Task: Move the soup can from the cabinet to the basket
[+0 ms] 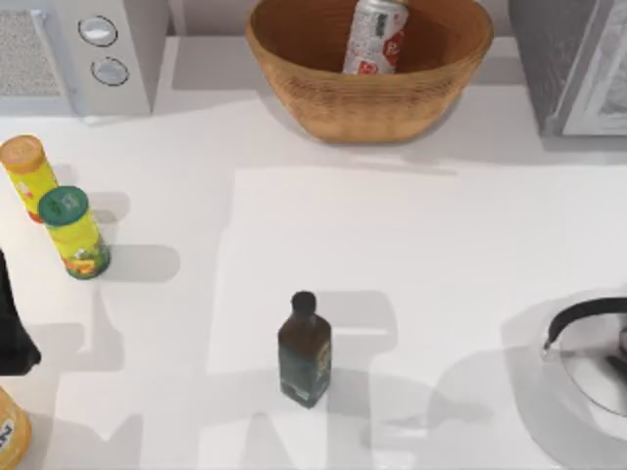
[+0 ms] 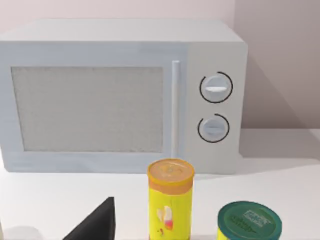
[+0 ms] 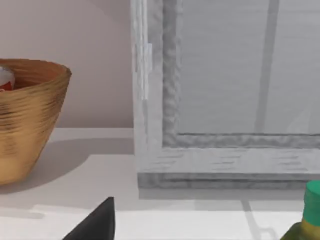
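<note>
Wicker basket (image 1: 294, 69) at 12 o'clock already holding soup can (image 1: 375, 35), transfer probably done; gripper states unreadable; next just park.

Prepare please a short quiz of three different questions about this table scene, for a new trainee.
1. True or false: the soup can lies inside the basket.
2. Which lid does the jar nearer the dark bottle have? A) orange B) green C) white
3. Fill in: the white appliance behind the jars has ___ round knobs.

Key: 1 true; 2 B, the green-lidded jar stands nearer than the orange-lidded jar; 3 two.
</note>
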### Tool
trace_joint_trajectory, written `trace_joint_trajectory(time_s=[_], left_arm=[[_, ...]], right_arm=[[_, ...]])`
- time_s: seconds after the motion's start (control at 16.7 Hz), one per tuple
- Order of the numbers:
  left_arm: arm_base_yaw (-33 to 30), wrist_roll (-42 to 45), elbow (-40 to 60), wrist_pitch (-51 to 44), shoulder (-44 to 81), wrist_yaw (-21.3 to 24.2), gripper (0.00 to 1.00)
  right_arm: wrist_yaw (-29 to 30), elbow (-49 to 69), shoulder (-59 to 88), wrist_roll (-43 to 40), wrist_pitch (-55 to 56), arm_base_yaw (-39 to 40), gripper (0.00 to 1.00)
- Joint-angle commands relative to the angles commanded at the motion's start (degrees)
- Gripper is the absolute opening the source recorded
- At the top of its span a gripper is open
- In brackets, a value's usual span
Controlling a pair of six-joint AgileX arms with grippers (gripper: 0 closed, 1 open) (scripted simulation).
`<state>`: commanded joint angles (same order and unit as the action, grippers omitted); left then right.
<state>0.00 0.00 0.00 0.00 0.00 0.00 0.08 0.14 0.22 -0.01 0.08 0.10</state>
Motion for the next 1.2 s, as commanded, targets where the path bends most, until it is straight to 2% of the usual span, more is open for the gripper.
trace_joint_trajectory(time_s=[0.24,0.48,0.72,1.2], left_arm=[[0.0,0.0,0.0,0.0,0.0,0.0,1.0],[0.0,0.0,0.0,0.0,0.0,0.0,1.0],[0.0,0.0,0.0,0.0,0.0,0.0,1.0],[0.0,0.0,0.0,0.0,0.0,0.0,1.0]], right_arm=[[-3.0,1.8,5.0,-0.4,3.7,-3.0,1.0],[-9.9,5.4,17.2,-1.2,12.4,-10.6,1.0],[-19.9,9.5,34.0,-1.8,24.7,-21.8,1.0],[-43.8,17.5,70.6,-0.4,53.3,-46.1,1.0]])
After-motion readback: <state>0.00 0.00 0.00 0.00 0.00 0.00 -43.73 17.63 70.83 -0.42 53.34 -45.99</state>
